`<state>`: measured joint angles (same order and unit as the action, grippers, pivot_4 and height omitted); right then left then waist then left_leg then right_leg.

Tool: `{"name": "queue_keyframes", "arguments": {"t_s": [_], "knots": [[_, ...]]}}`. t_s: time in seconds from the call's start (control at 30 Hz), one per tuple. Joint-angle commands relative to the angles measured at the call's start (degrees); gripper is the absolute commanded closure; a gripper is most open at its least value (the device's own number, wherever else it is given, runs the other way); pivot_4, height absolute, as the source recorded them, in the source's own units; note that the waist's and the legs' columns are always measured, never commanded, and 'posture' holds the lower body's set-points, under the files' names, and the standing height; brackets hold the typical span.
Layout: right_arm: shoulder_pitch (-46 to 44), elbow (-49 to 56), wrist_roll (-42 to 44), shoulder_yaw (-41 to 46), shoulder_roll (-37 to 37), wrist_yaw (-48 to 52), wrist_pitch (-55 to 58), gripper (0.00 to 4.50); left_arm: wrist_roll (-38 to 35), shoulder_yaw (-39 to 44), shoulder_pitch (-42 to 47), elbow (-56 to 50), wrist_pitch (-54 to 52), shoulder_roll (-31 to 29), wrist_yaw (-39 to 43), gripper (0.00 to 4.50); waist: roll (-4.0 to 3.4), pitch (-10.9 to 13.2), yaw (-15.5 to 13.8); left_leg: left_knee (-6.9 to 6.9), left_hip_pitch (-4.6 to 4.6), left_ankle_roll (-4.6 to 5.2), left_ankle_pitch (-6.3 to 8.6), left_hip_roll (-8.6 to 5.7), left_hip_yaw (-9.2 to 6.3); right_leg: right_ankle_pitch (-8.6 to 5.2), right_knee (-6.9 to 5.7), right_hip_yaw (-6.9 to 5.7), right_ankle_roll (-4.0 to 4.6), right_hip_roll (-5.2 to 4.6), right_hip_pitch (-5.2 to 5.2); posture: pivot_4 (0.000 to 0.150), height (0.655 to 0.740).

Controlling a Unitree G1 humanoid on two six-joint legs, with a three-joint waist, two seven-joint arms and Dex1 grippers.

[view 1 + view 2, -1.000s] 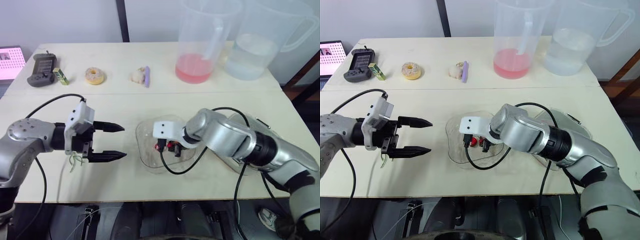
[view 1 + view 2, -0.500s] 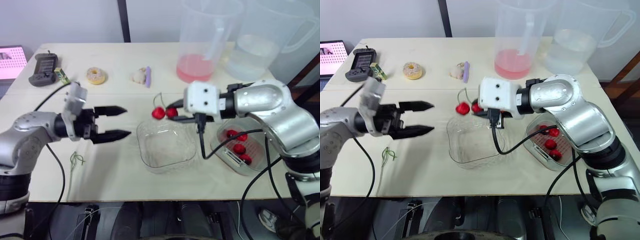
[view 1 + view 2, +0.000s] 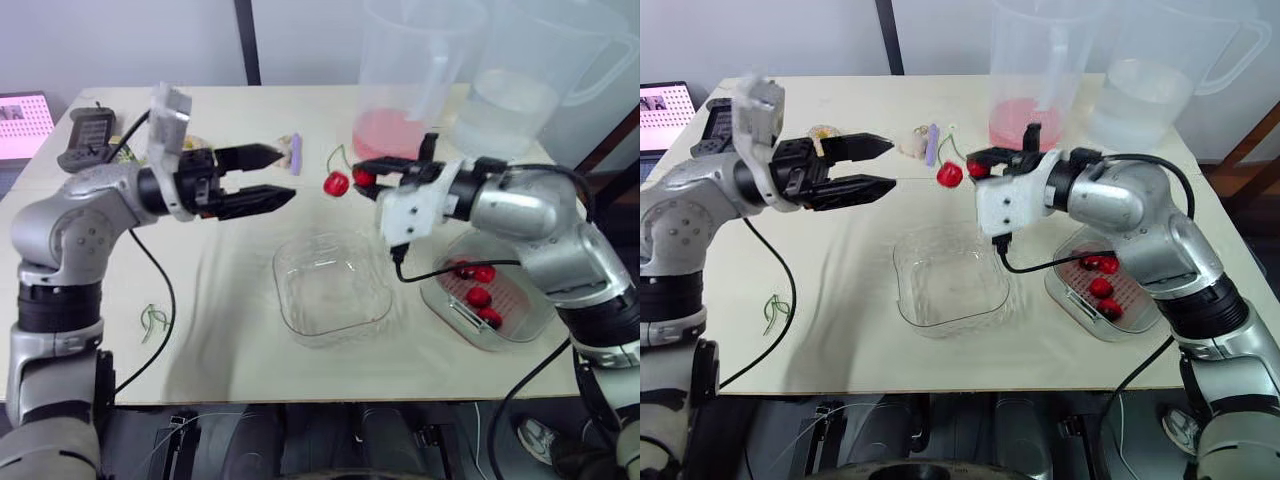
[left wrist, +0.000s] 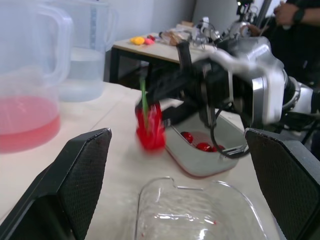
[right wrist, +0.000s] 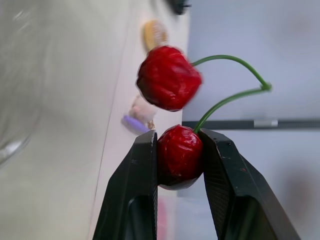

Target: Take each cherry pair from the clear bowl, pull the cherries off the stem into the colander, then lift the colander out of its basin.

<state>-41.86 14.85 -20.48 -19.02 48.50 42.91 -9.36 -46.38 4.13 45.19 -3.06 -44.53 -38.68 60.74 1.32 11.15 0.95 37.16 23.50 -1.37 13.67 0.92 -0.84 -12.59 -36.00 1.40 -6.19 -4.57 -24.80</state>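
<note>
Cherry pair [image 3: 336, 184]: aloft beyond clear bowl [image 3: 287, 300], one cherry pinched in right gripper [image 5: 178, 136], the other dangling; carried farther back than half a second ago. Left gripper [image 3: 288, 172]: fingers spread, now raised, tips near the pair.

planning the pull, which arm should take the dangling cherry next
Left. The right gripper is occupied, shut on one cherry of the pair. The free cherry hangs on the side toward the left gripper, which is open, raised above the table and pointed at it.
</note>
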Motion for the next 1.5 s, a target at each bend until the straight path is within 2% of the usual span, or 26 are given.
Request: {"name": "queue_keyframes", "arguments": {"t_s": [0.03, 0.37, 0.63, 0.73, 0.87, 0.93, 0.97, 1.17, 1.27, 1.33, 1.4, 1.43, 1.5], "knots": [[-1.3, 0.8, -5.5, 1.2, 0.0, -2.2, -4.8, 3.31, 2.8, -1.0, 2.9, 0.7, 1.1, 0.7, -1.3, 0.00, 0.00, 0.0, 0.1, 0.00, 0.00, 0.00, 0.00, 0.00, -0.01, 0.00, 0.00, 0.00, 0.00, 0.00, 0.00, 0.150, 0.7400], [-1.8, 1.4, -9.6, 1.8, -3.0, -1.2, -6.6, 3.31, 2.7, -3.5, 5.6, -0.9, -3.3, 4.0, -3.0, 0.00, 0.00, 0.0, 0.1, 0.00, -0.01, 0.00, 0.00, 0.00, -0.03, 0.00, -0.01, 0.00, -0.01, 0.00, 0.02, 0.150, 0.7400], [-1.8, 1.8, -9.6, 2.0, -4.0, -0.2, -6.5, 3.31, 5.6, -5.4, 7.2, -0.2, -5.8, 5.2, -6.2, 0.00, 0.00, 0.0, 0.1, 0.02, -0.02, 0.00, -0.01, -0.01, -0.04, 0.01, -0.01, 0.00, -0.01, 0.00, 0.04, 0.150, 0.7400], [-2.0, 1.8, -9.6, 2.1, -4.2, 0.2, -6.3, 3.39, 6.9, -5.9, 6.8, 0.2, -5.2, 5.0, -6.0, 0.95, 0.00, 0.0, 0.1, 0.01, -0.03, 0.00, -0.01, -0.01, -0.05, 0.01, -0.02, 0.00, -0.01, 0.00, 0.04, 0.150, 0.7400], [-2.5, 2.1, -9.4, 2.3, -5.2, 0.8, -5.6, 3.39, 7.5, -5.7, 6.8, 0.0, -4.6, 6.1, -6.0, 2.96, 0.00, 0.0, 0.0, 0.02, -0.03, 0.00, -0.01, -0.01, -0.05, 0.01, -0.02, 0.00, -0.02, 0.01, 0.05, 0.150, 0.7400], [-2.4, 2.2, -9.3, 2.4, -5.3, 1.1, -5.5, 3.39, 7.5, -5.5, 6.9, 0.1, -4.6, 6.6, -6.1, 4.15, 0.00, 0.0, 0.0, 0.02, -0.03, 0.00, -0.01, -0.01, -0.05, 0.01, -0.02, 0.00, -0.02, 0.00, 0.06, 0.150, 0.7400], [-2.3, 2.2, -9.1, 2.4, -5.4, 1.3, -5.3, 3.39, 7.5, -5.4, 7.0, 0.1, -4.6, 6.8, -6.1, 4.42, 0.00, 0.0, 0.0, 0.02, -0.03, 0.00, -0.01, -0.01, -0.05, 0.01, -0.02, 0.00, -0.02, 0.00, 0.06, 0.150, 0.7400], [-1.3, 3.3, -3.5, 3.1, -5.8, 6.1, -1.0, 3.39, 7.8, -5.3, 6.7, 0.1, -4.6, 6.9, -5.5, 4.42, 0.00, 0.0, 0.0, 0.03, -0.03, 0.00, -0.01, -0.01, -0.07, 0.01, -0.02, 0.00, -0.02, 0.00, 0.07, 0.150, 0.7400], [-0.8, 4.7, -0.7, 4.6, -6.1, 7.4, 1.7, 2.31, 7.7, -4.8, 6.6, 0.7, -3.4, 7.2, -4.7, 4.50, 0.00, 0.0, 0.0, 0.02, -0.03, 0.00, -0.01, -0.01, -0.08, 0.01, -0.02, -0.01, -0.02, 0.01, 0.07, 0.150, 0.7400], [0.2, 5.4, 0.2, 6.3, -5.3, 8.0, 3.7, 1.38, 8.2, -4.8, 6.4, 0.8, -2.0, 7.4, -4.3, 4.50, 0.00, 0.0, -0.1, 0.02, -0.03, 0.00, -0.01, -0.01, -0.08, 0.01, -0.03, -0.01, -0.02, 0.01, 0.07, 0.150, 0.7400], [2.4, 7.7, 5.4, 9.5, -5.4, 9.7, 8.9, 0.41, 6.9, -3.9, 6.6, 0.4, -1.7, 7.7, -3.4, 4.50, 0.00, 0.0, -0.1, 0.02, -0.03, 0.00, -0.01, -0.02, -0.09, 0.01, -0.02, -0.01, -0.02, 0.01, 0.08, 0.150, 0.7400], [3.1, 8.8, 7.5, 10.6, -5.7, 10.4, 11.3, 0.06, 6.4, -3.6, 6.7, 0.2, -1.8, 7.8, -3.0, 4.50, 0.00, 0.0, -0.2, 0.03, -0.04, 0.00, -0.01, -0.02, -0.09, 0.01, -0.01, -0.01, -0.02, 0.01, 0.10, 0.150, 0.7400], [4.2, 10.7, 12.2, 13.4, -5.5, 12.0, 17.2, 0.06, 6.6, -3.9, 6.4, -0.5, -0.9, 7.5, -1.4, 4.50, 0.00, 0.0, -0.2, 0.04, -0.04, 0.00, -0.01, -0.02, -0.11, 0.01, -0.01, -0.02, -0.02, 0.00, 0.13, 0.150, 0.7400]]}}
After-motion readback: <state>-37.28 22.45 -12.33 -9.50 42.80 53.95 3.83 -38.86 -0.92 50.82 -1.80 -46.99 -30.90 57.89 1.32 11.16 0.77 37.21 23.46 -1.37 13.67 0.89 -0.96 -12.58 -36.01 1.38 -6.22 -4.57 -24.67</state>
